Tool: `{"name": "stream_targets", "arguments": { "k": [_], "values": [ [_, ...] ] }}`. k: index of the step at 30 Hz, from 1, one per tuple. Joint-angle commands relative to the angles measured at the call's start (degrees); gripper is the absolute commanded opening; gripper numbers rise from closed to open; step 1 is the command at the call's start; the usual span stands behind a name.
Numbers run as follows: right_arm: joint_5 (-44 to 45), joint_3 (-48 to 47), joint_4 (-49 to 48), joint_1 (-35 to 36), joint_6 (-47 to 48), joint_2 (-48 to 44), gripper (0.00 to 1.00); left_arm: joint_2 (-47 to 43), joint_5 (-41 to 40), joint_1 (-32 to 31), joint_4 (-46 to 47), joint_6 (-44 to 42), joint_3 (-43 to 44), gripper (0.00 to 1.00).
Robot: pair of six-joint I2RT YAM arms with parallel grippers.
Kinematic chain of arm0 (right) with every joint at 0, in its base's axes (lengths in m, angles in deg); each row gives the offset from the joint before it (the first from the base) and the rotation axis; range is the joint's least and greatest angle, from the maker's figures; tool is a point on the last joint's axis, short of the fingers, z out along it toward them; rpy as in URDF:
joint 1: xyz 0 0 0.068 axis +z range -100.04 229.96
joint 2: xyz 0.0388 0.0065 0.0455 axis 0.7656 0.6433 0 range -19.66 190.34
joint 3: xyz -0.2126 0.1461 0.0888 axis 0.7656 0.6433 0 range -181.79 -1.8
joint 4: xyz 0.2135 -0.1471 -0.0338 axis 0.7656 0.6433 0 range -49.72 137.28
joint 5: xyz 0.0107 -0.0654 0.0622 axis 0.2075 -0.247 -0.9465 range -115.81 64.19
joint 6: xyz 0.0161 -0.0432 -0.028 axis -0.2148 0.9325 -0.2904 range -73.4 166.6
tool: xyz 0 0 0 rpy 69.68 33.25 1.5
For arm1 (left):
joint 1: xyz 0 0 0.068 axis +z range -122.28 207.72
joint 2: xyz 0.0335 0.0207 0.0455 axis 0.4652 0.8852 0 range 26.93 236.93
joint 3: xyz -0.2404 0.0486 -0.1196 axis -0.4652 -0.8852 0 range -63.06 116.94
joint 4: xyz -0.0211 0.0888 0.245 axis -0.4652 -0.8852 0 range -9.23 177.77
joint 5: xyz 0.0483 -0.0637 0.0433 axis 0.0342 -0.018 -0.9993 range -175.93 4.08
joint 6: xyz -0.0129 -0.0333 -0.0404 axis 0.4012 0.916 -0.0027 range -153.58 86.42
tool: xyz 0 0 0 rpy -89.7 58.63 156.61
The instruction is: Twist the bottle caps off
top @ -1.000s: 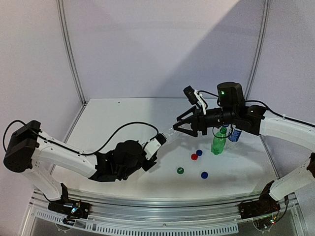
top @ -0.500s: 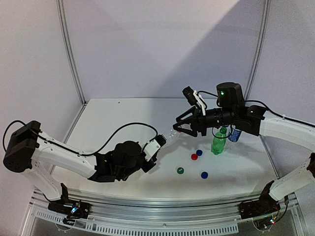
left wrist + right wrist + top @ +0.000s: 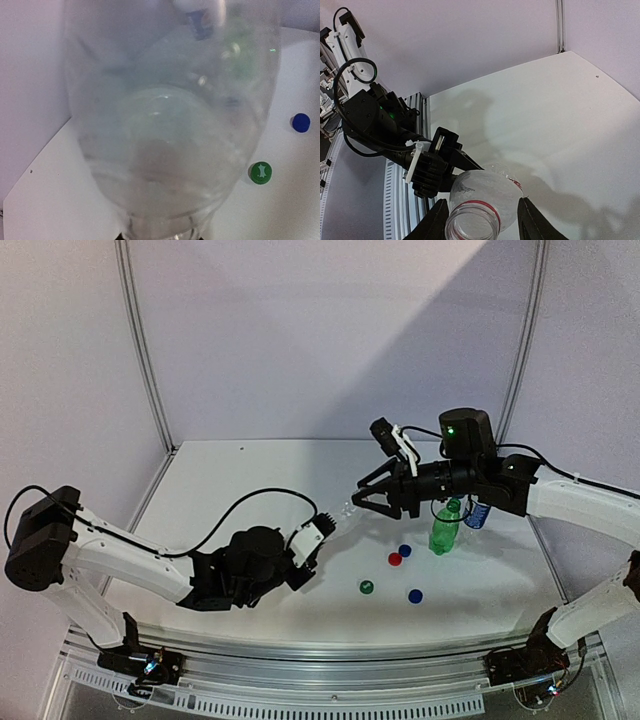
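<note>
My left gripper (image 3: 326,524) is shut on the base end of a clear bottle (image 3: 344,510), which it holds out level toward the right arm. That bottle (image 3: 165,125) fills the left wrist view and hides the fingers. Its mouth (image 3: 472,225) is uncapped, with a red ring round the neck. My right gripper (image 3: 366,498) stands open with one finger on each side of the neck (image 3: 484,202), a gap showing on the right side. On the table lie a red cap (image 3: 395,560), a blue cap (image 3: 404,550), a green cap (image 3: 366,587) and another blue cap (image 3: 414,595).
A green bottle (image 3: 444,528) stands upright under the right arm, with a blue-labelled bottle (image 3: 476,514) just behind it. The green cap (image 3: 260,172) and a blue cap (image 3: 301,122) lie right of the held bottle. Enclosure walls close the back and sides.
My right gripper's jaws have narrowed round the bottle's neck. The left arm and the bottle have stayed almost still.
</note>
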Motion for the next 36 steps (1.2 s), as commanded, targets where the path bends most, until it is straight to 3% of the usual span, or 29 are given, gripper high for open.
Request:
{"name": "stream_targets", "arguments": {
  "k": [1, 7, 11, 15, 24, 36],
  "values": [
    [-0.4, 0.0, 1.4, 0.7, 0.8, 1.4, 0.45, -1.8, 0.5, 0.8, 1.9, 0.9, -0.8, 0.15],
    [-1.4, -1.1, 2.8, 0.9, 1.7, 2.7, 0.23, -1.7, 0.3, 0.8, 1.9, 0.8, -0.7, 0.17],
    [1.7, -4.9, 7.1, 1.0, 4.9, 3.3, 0.10, -1.7, -0.2, 0.8, 1.6, 0.8, -0.7, 0.56],
    [10.4, -11.6, 15.4, 0.9, 9.5, 4.6, 0.05, -2.4, -0.4, 0.8, 0.5, 0.8, -0.7, 0.97],
    [27.7, -27.9, 32.4, -2.6, 12.3, 14.5, 0.04, -4.1, -1.2, 0.8, -1.8, 1.1, -0.8, 0.99],
    [26.0, -41.5, 42.6, -9.8, 10.6, 26.6, 0.05, -3.3, -1.2, 0.8, -3.0, 1.4, -0.1, 0.99]
  ]
}}
